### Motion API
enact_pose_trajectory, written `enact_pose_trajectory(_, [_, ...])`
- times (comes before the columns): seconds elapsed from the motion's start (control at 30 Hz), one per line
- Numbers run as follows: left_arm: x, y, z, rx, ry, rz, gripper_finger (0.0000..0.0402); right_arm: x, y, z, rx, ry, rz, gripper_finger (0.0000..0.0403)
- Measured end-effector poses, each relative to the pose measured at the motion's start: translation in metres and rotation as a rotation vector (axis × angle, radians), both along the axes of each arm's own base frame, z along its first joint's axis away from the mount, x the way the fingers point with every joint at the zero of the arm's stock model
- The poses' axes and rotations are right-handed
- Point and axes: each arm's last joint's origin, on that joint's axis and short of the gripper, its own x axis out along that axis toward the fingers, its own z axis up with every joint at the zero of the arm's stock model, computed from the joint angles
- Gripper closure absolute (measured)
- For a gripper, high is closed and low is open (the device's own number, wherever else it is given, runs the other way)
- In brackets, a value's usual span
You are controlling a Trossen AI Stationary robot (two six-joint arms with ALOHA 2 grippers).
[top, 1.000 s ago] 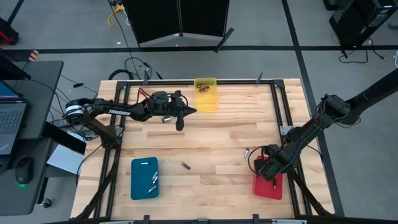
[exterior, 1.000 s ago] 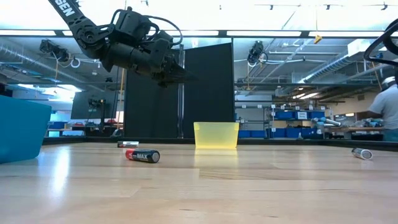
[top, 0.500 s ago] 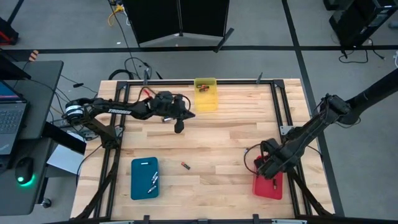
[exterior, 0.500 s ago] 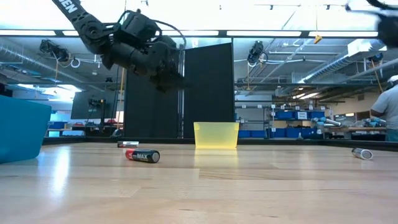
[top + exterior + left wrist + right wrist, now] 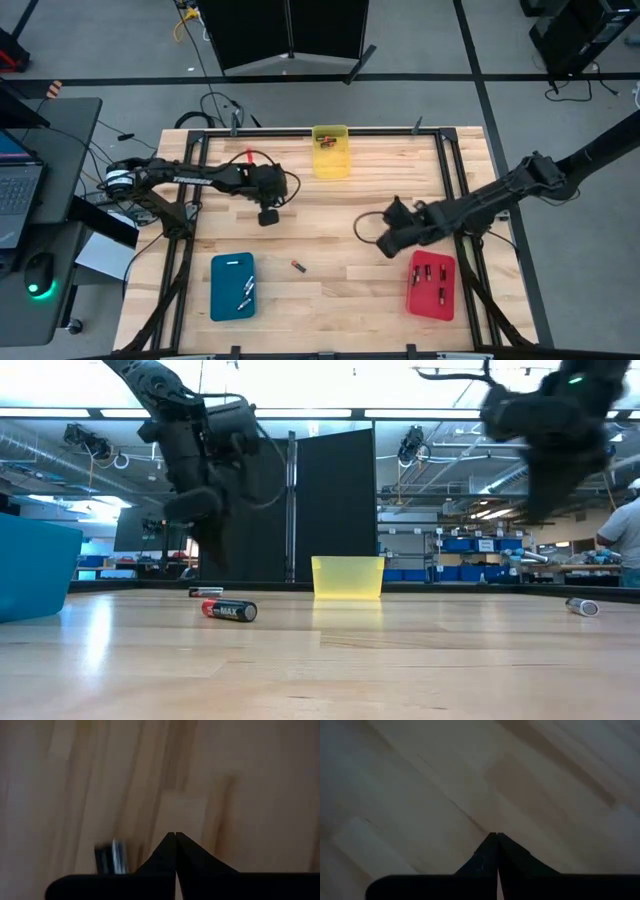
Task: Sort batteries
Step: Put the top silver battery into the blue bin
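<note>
A dark and red battery (image 5: 297, 266) (image 5: 230, 610) lies on its side on the wooden table (image 5: 330, 215), between my two grippers. Farther right in the low view lies a silvery battery (image 5: 582, 606). My left gripper (image 5: 268, 217) (image 5: 176, 836) is shut, points down over the table's far left part and holds nothing. A blurred dark cell (image 5: 111, 858) lies beside it. My right gripper (image 5: 388, 242) (image 5: 496, 836) is shut and hovers over bare wood, left of the red tray (image 5: 431, 286).
The blue tray (image 5: 232, 286) at the near left holds silvery cells. The red tray at the near right holds dark cells. A yellow bin (image 5: 331, 150) stands at the far edge. Another cell (image 5: 205, 592) lies far back on the left. A person (image 5: 625, 530) is in the room behind.
My left gripper has swung from pointing toward the table's right to pointing down, and has gone toward the left and near edges. My right gripper has left the red tray and gone toward the table's left and slightly far, over the wood.
</note>
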Motion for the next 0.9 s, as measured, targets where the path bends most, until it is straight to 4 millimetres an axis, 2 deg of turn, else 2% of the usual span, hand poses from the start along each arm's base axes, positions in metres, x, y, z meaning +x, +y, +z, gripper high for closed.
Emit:
enact_pose_trajectory(0.13, [-0.011, 0.004, -0.007, -0.017, 0.080, 0.053, 0.0394, 0.018, -0.014, -0.001, -0.021, -0.095, 0.116, 0.0394])
enact_pose_trajectory(0.23, [-0.013, 0.009, -0.007, 0.032, 0.092, 0.095, 0.0390, 0.024, -0.020, 0.000, -0.039, -0.128, 0.161, 0.0383])
enact_pose_trajectory(0.6, [-0.015, 0.029, -0.022, 0.004, 0.146, 0.123, 0.0290, 0.027, -0.030, 0.001, -0.069, -0.112, 0.204, 0.0392])
enact_pose_trajectory(0.73, [-0.013, 0.033, -0.029, -0.003, 0.154, 0.119, 0.0280, 0.027, -0.031, 0.001, -0.075, -0.110, 0.205, 0.0383])
enact_pose_trajectory(0.9, [-0.012, 0.034, -0.033, -0.015, 0.165, 0.121, 0.0280, 0.027, -0.031, 0.001, -0.079, -0.107, 0.215, 0.0392])
